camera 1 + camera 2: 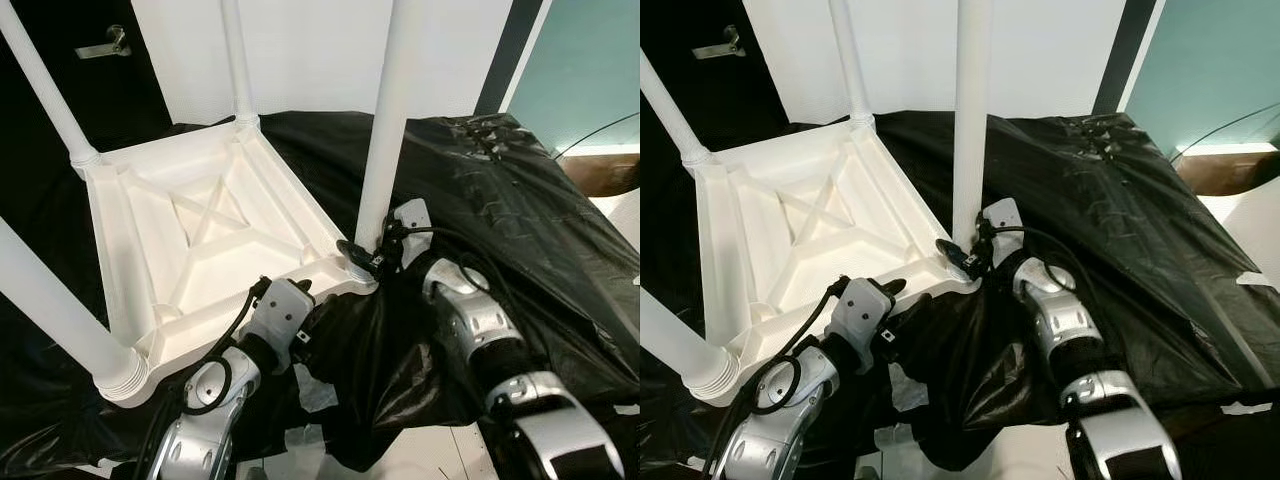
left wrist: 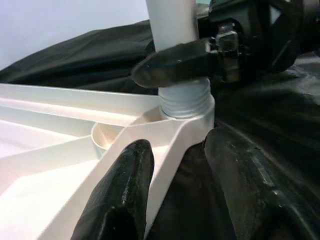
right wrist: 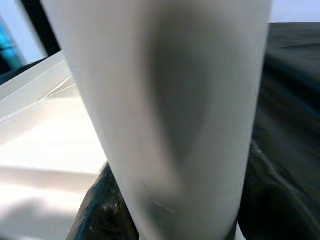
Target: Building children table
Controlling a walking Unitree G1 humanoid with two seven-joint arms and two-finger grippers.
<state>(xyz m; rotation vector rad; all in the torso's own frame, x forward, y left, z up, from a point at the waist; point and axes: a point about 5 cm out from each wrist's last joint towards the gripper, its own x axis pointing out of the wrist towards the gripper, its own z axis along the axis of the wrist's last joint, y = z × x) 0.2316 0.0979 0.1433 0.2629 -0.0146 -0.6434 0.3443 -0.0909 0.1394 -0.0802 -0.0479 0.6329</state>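
Right claw round leg at tabletop corner.

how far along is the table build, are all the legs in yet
All four legs stand in the upside-down white tabletop. The fourth leg is in hand: the right gripper clasps it just above its corner socket, where thread still shows in the left wrist view, while the left gripper straddles the tabletop's edge. Left: seating that leg and turning the table upright.

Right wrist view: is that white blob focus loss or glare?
Right wrist view: focus loss, the table leg sits too close to the lens, soft edges, shaded grey down its middle, no glare. Left wrist view: right claw blurred, threaded socket fairly sharp. Left eye view: crisp, black sheet shows mild sheen.
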